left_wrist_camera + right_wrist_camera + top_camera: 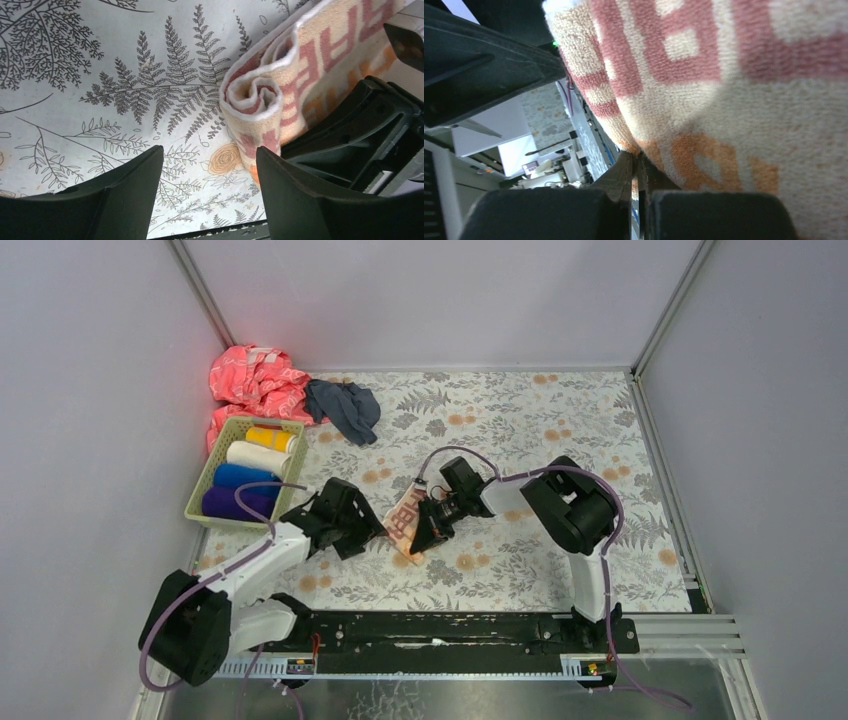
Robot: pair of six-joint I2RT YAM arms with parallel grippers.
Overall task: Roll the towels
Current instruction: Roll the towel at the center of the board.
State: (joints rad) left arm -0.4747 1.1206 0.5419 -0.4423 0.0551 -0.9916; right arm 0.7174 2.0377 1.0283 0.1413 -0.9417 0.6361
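Cream towel (405,522): was rolled up at mid-counter (560,430), between both tools.
Left tool (210,155): fingers stood spread and empty, just beside the roll's spiral end.
Right tool (639,170): was clamped on the cream towel's edge.
Basket (200,495): sat at the counter's left, holding yellow (270,438), white (257,456), blue (243,477) and purple (238,502) rolls.
Dark grey-blue towel (345,408): lay crumpled at the back, near the basket.

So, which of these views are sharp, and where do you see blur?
Top external: even light, soft shadows, sharp. Left wrist: cream towel crisp, left gripper slightly soft. Right wrist: towel pile sharp at upper centre, right gripper dark and blurred.
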